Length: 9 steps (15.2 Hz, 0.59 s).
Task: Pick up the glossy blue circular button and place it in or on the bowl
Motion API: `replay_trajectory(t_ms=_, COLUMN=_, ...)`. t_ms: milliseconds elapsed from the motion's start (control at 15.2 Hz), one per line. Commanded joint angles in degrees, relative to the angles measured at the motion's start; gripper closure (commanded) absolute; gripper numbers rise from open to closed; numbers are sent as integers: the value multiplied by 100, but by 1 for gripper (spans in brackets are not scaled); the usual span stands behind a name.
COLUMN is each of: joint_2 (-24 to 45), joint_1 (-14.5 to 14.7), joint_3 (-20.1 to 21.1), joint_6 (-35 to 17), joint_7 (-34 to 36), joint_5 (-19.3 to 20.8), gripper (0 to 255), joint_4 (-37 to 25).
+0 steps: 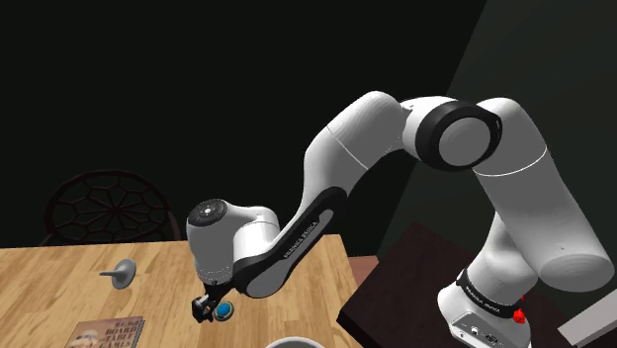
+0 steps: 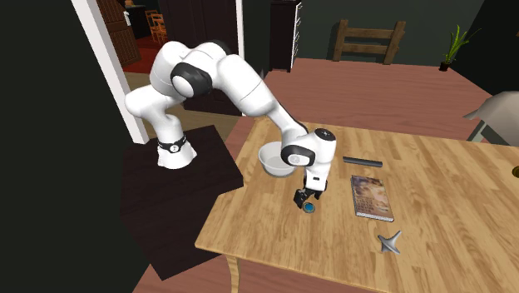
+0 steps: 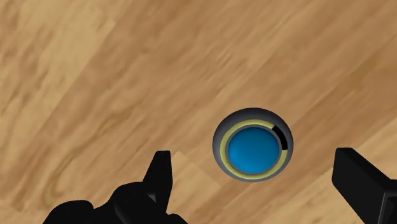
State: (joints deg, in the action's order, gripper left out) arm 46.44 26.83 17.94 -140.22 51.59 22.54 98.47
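The blue round button (image 3: 253,149), with a yellow ring and a dark grey rim, lies flat on the wooden table (image 3: 95,76). My black gripper (image 3: 253,167) hangs just above it, open, one finger (image 3: 160,175) on each side and neither touching it. In the shoulder view the button (image 1: 226,310) shows beside the gripper (image 1: 211,310) near the bottom edge. In the second exterior view the gripper (image 2: 303,200) stands over the button (image 2: 310,207), and the white bowl (image 2: 274,160) sits a short way behind the hand, towards the stand. A sliver of the bowl's rim (image 1: 294,343) shows at the shoulder view's bottom edge.
A book (image 2: 371,197) lies on the second exterior view's right of the button, with a black bar (image 2: 363,161) beyond it and a grey spinning top (image 2: 389,243) nearer the table's front edge. A dark chair (image 1: 104,208) stands behind the table. The dark stand (image 2: 179,191) adjoins the table.
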Motion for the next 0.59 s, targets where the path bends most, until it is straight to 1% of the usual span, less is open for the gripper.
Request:
replay_trajectory(t_ms=0, joint_2=131, joint_1=36, joint_3=-43, joint_6=-78, joint_7=26, joint_5=38, gripper=0, joint_4=-57)
replay_trajectory(t_ms=132, joint_2=293, joint_1=73, joint_3=-96, joint_6=-177, joint_7=50, joint_5=82, gripper=0, joint_4=-123)
replay_trajectory(t_ms=528, joint_2=293, joint_1=73, joint_3=-96, joint_6=-177, joint_7=49, joint_5=82, gripper=0, joint_4=-123)
